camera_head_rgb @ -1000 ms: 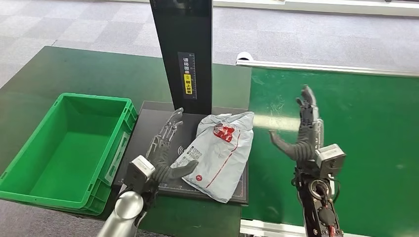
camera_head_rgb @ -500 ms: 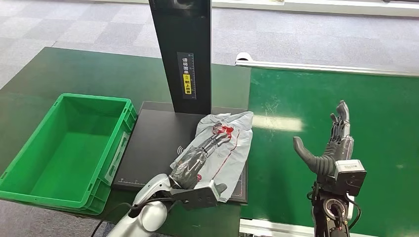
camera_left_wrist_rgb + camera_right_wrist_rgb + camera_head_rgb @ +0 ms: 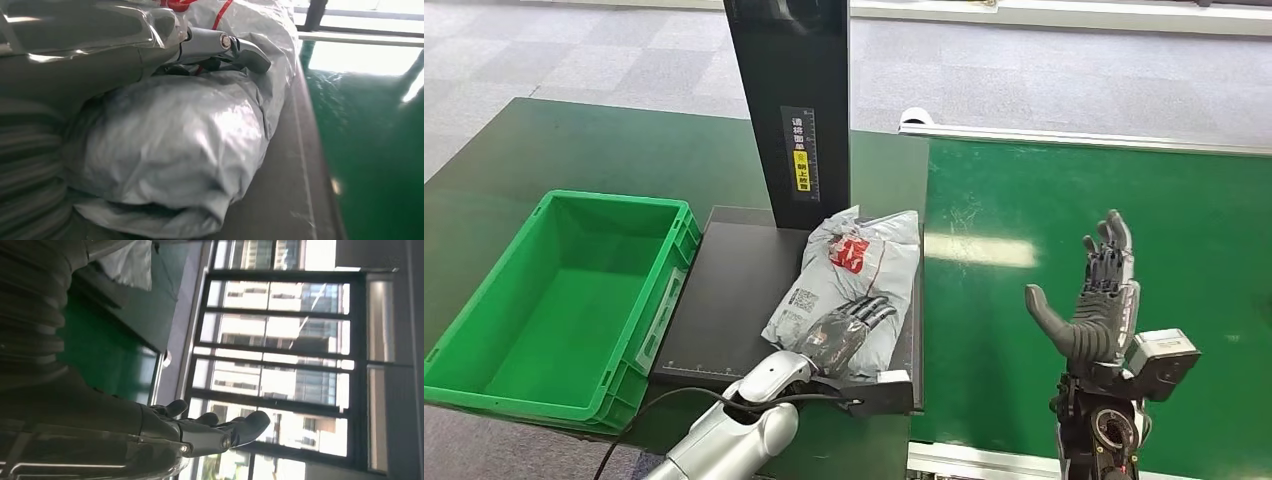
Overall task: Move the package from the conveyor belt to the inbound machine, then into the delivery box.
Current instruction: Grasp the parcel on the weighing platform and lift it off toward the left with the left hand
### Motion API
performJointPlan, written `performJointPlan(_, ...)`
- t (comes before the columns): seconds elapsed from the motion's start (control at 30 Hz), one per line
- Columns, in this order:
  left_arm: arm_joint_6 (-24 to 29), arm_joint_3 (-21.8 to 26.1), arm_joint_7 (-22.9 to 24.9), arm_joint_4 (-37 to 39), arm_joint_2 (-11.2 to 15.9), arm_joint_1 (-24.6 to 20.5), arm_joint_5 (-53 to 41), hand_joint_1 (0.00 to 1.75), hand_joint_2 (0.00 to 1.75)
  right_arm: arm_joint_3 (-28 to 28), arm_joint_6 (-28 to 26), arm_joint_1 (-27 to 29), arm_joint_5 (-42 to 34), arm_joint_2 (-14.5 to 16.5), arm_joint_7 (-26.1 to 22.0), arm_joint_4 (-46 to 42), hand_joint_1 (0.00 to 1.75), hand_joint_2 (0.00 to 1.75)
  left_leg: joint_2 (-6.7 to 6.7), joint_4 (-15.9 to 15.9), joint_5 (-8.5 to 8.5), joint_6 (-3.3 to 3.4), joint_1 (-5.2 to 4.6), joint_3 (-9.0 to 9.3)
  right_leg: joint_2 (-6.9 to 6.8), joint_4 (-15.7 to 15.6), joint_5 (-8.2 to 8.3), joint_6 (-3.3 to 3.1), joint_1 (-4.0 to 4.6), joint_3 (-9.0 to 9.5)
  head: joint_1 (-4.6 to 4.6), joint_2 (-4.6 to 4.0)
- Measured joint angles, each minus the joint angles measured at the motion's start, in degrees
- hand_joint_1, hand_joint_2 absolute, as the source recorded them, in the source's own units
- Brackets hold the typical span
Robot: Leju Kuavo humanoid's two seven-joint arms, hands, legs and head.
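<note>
Head view: left hand (image 3: 849, 328) lies on the package's (image 3: 856, 275) lower end, long axis up-frame, green box (image 3: 484, 300) left; right hand (image 3: 1096, 300) spread, empty.

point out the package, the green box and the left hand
package (image 3: 864, 262), head view, on the grey bag beside its red logo
green box (image 3: 499, 296), head view, on its left inner wall
left hand (image 3: 844, 335), head view, on the back of the hand lying on the package

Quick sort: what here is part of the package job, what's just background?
Job:
grey package, on the inbound machine
inbound machine
green delivery box, nothing in it
conveyor belt
left robot hand, lying on the package
right robot hand, open above the belt

Background:
dark green table
tiled floor
</note>
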Motion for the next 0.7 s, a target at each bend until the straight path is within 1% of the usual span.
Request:
performJointPlan(0.07, 0.03, 1.14, -0.09, 1.86, -0.44, -0.88, -0.31, 1.22, 1.75, -0.01, 4.95, -0.14, -2.42, 0.34, 0.01, 0.61, 0.00, 1.75, -0.02, -0.01, 0.00, -0.01, 0.01, 0.12, 0.00, 0.00, 0.00, -0.01, 0.01, 0.16, 0.00, 0.00)
performJointPlan(0.1, -0.04, 1.67, -0.44, 2.55, -0.68, -1.13, -0.36, 1.64, 1.75, 0.01, 6.25, -0.28, -3.03, 0.55, 0.01, 1.01, 0.00, 1.75, -0.04, -0.01, 0.00, -0.01, 0.01, 0.19, -0.01, 0.00, -0.01, -0.01, 0.01, 0.24, 0.01, 0.00)
performJointPlan(0.13, 0.11, 2.17, -1.22, 3.02, -0.91, -1.25, -0.24, 1.75, 1.75, 0.04, 6.92, -0.43, -3.36, 0.76, 0.01, 1.42, 0.00, 1.75, -0.06, -0.02, 0.00, -0.01, 0.01, 0.24, -0.01, 0.00, -0.01, -0.01, 0.01, 0.30, 0.01, 0.00)
performJointPlan(0.2, 1.51, 3.22, -4.46, 3.39, -1.24, -1.08, 0.66, 1.75, 1.75, 0.09, 7.69, -0.68, -3.86, 1.15, 0.02, 2.08, 0.00, 1.75, -0.06, -0.02, 0.01, -0.01, 0.01, 0.31, -0.01, 0.00, -0.01, -0.02, 0.01, 0.37, 0.02, 0.01)
performJointPlan(0.27, 3.59, 4.48, -9.67, 2.63, -1.22, -0.18, 2.67, 1.75, 1.75, 0.11, 8.40, -0.75, -4.40, 1.44, 0.03, 2.48, 0.00, 1.75, -0.05, -0.02, 0.04, 0.00, 0.01, 0.33, -0.01, 0.00, 0.00, -0.01, 0.01, 0.35, 0.01, 0.00)
performJointPlan(0.33, 4.85, 5.95, -14.59, 0.36, -1.01, 1.44, 5.75, 1.75, 1.75, 0.12, 8.82, -0.75, -4.87, 1.65, 0.13, 2.70, 0.00, 1.75, -0.07, -0.01, 0.10, 0.01, 0.01, 0.29, -0.04, 0.01, 0.01, -0.01, 0.01, 0.28, 0.01, 0.00)
performJointPlan(0.4, 5.61, 7.42, -17.69, -2.83, -0.83, 3.18, 9.03, 1.75, 1.75, 0.13, 9.03, -0.77, -5.24, 1.86, 0.33, 2.80, 0.00, 1.75, -0.09, 0.00, 0.12, 0.02, 0.01, 0.18, -0.08, 0.01, 0.02, -0.01, 0.01, 0.19, 0.01, 0.00)
performJointPlan(0.5, 6.22, 9.10, -19.35, -6.67, -0.63, 4.75, 11.28, 1.75, 1.75, 0.14, 9.18, -0.80, -5.50, 2.12, 0.63, 2.85, 0.00, 1.75, -0.10, 0.01, 0.11, 0.02, 0.00, 0.01, -0.09, 0.02, 0.01, 0.00, 0.00, 0.02, 0.01, 0.01)
performJointPlan(0.7, 6.26, 10.49, -19.62, -10.11, -0.27, 6.03, 11.57, 1.75, 1.75, 0.14, 9.28, -0.81, -5.60, 2.39, 0.70, 2.89, 0.00, 1.75, -0.10, 0.01, 0.10, 0.02, 0.00, -0.16, -0.09, 0.02, 0.01, 0.00, 0.00, -0.15, 0.01, 0.00)
